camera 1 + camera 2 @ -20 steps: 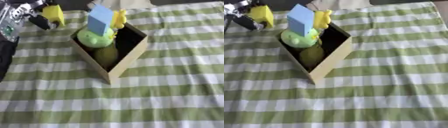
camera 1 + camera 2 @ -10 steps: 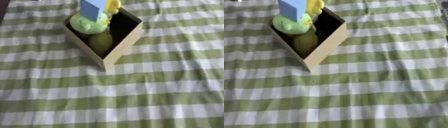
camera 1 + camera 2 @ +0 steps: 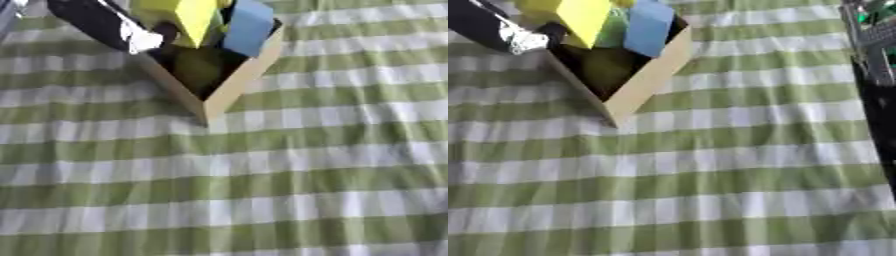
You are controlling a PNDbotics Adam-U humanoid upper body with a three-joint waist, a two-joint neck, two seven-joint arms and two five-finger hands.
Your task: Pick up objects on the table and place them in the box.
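Cardboard box [image 3: 229,85] sits near the top left of the green-and-white checked tablecloth [image 3: 262,190], one corner turned toward the camera and its open top facing up. Inside it a blue block [image 3: 248,27] leans against the near right wall, with a dark green rounded shape [image 3: 197,67] lower down in the shadowed interior. The left hand [image 3: 114,27] comes in from the upper left as a black arm with a silver joint, reaching over the box's left rim. A yellow block [image 3: 188,17] hangs above the box opening right at the end of that hand, just beside the blue block; the hand seems to be holding it, though motion blur hides how the fingers are set, so their state cannot be told. At the right edge of the right eye view, dark equipment [image 3: 874,75] stands beside the cloth.
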